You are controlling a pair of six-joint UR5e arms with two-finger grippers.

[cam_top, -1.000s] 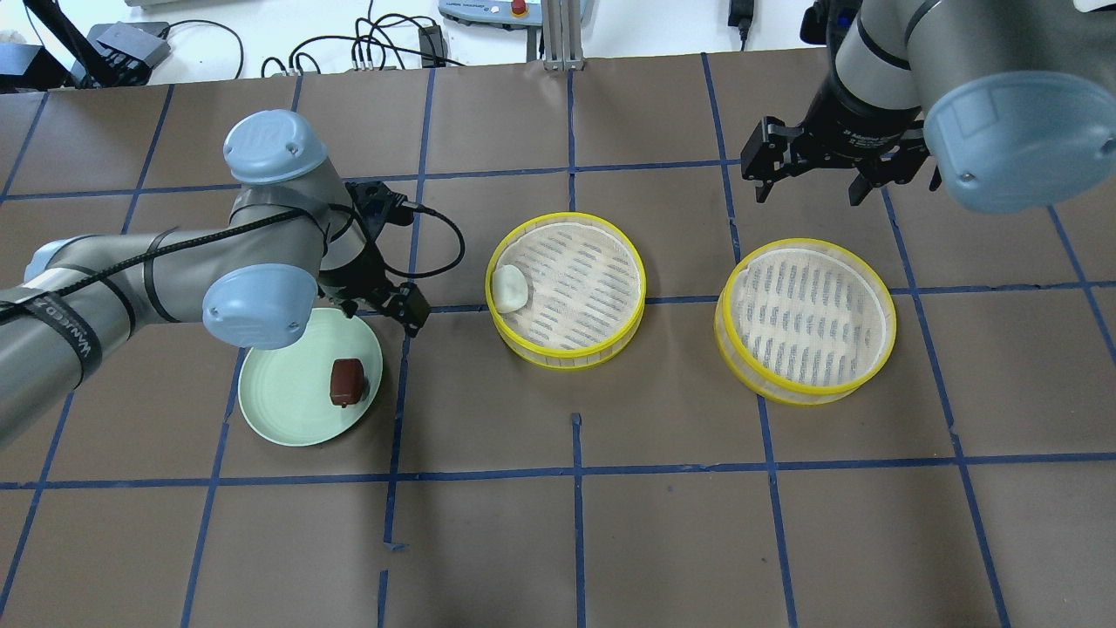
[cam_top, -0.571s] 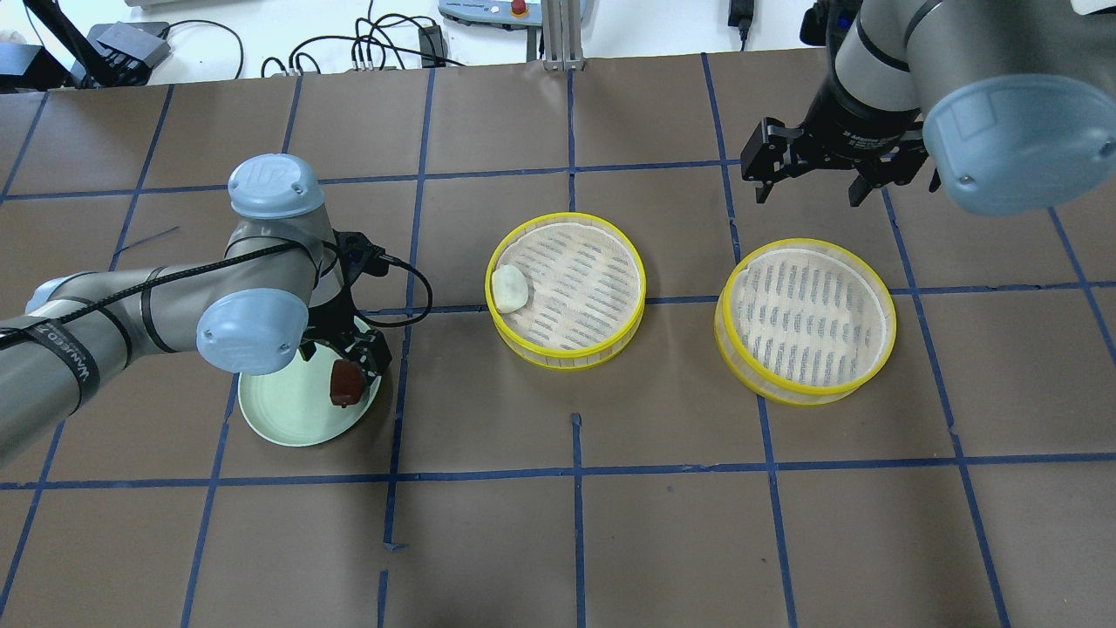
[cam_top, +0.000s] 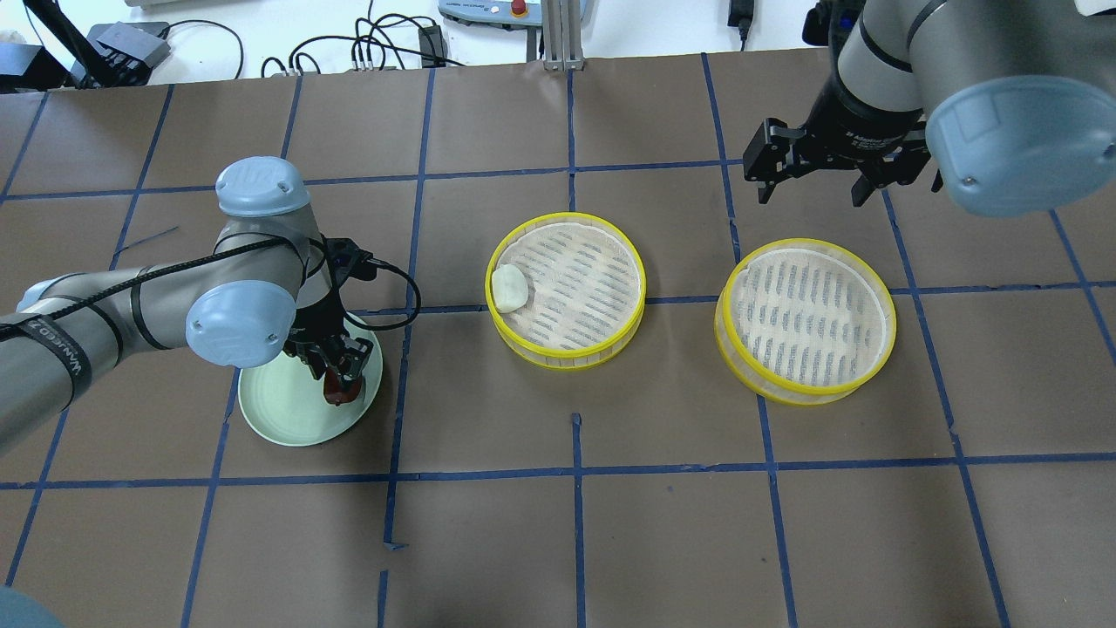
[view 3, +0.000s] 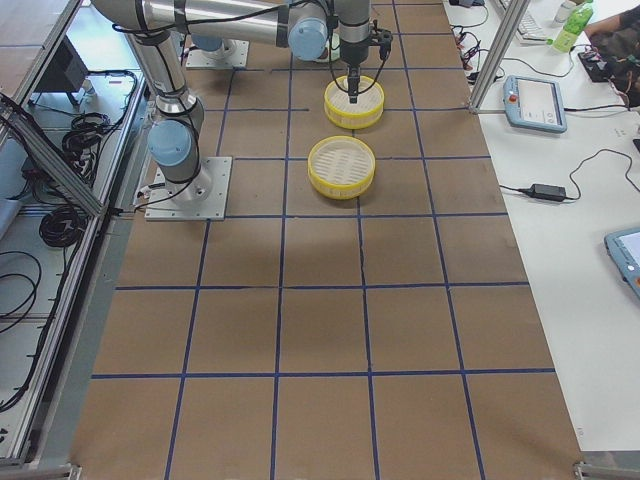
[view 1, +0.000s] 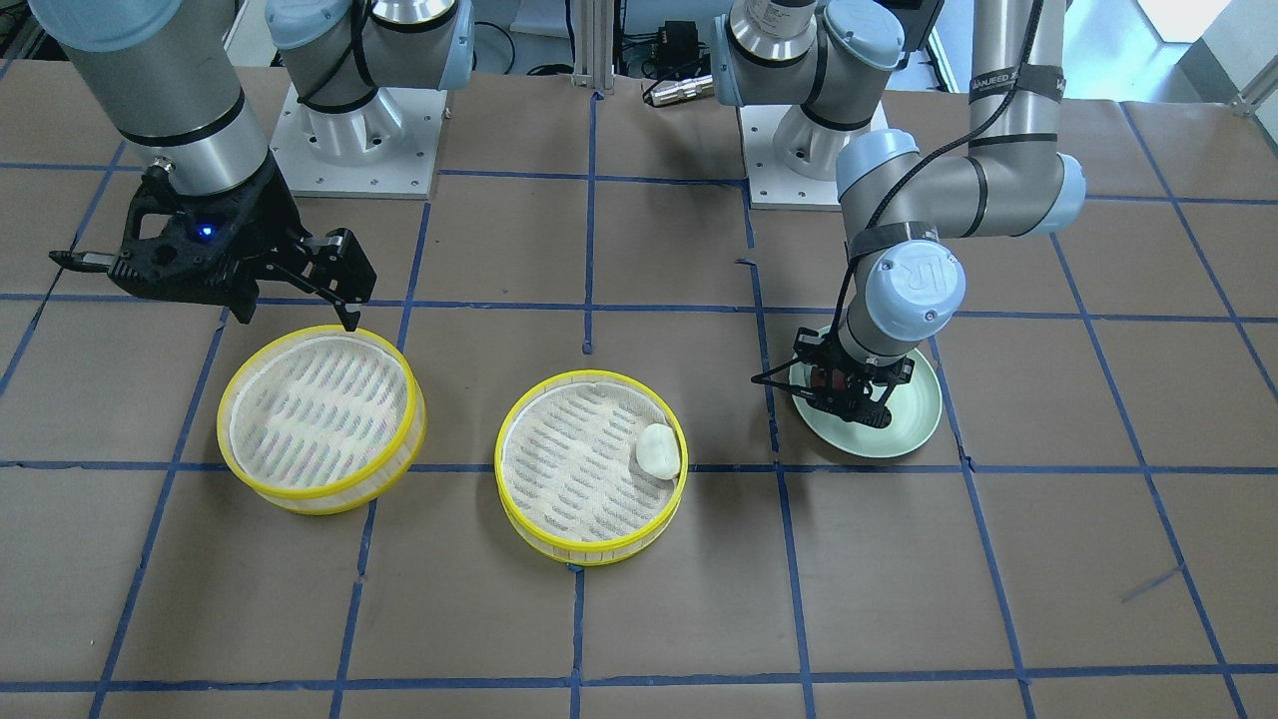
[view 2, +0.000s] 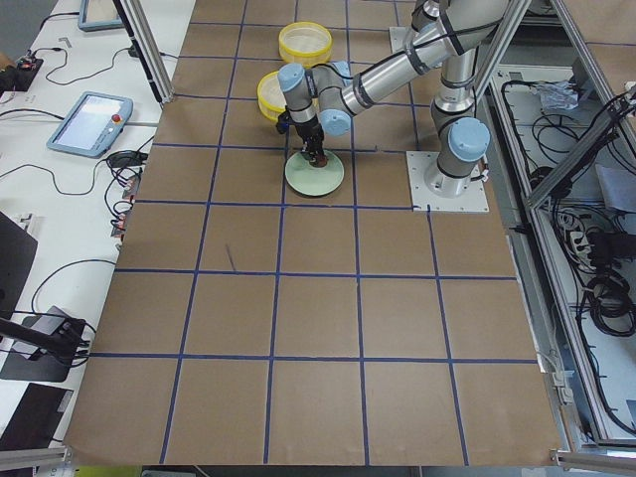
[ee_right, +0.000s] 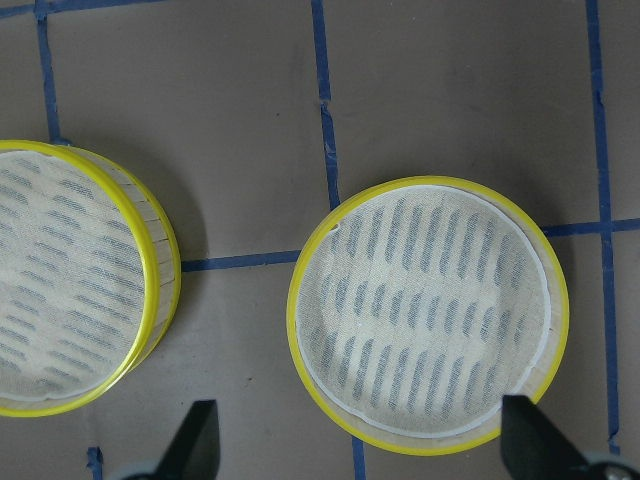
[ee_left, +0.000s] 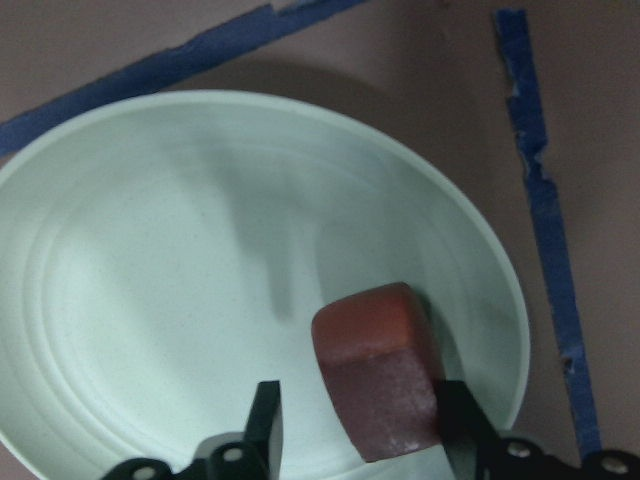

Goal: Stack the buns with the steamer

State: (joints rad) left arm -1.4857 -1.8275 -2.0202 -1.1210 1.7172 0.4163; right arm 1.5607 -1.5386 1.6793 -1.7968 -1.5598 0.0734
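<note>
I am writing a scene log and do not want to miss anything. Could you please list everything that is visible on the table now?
white bun: one, white, inside the middle basket, against its rim.
brown bun: one, reddish-brown, on the plate.
steamer baskets: two, yellow-rimmed, one mid-table, one toward the robot's right, apart.
plate: one, pale green, toward the robot's left.
table: one, brown with a blue tape grid.
left end effector: one, black, open, fingers either side of the brown bun.
right end effector: one, black, open, empty, raised near the right-hand basket.
</note>
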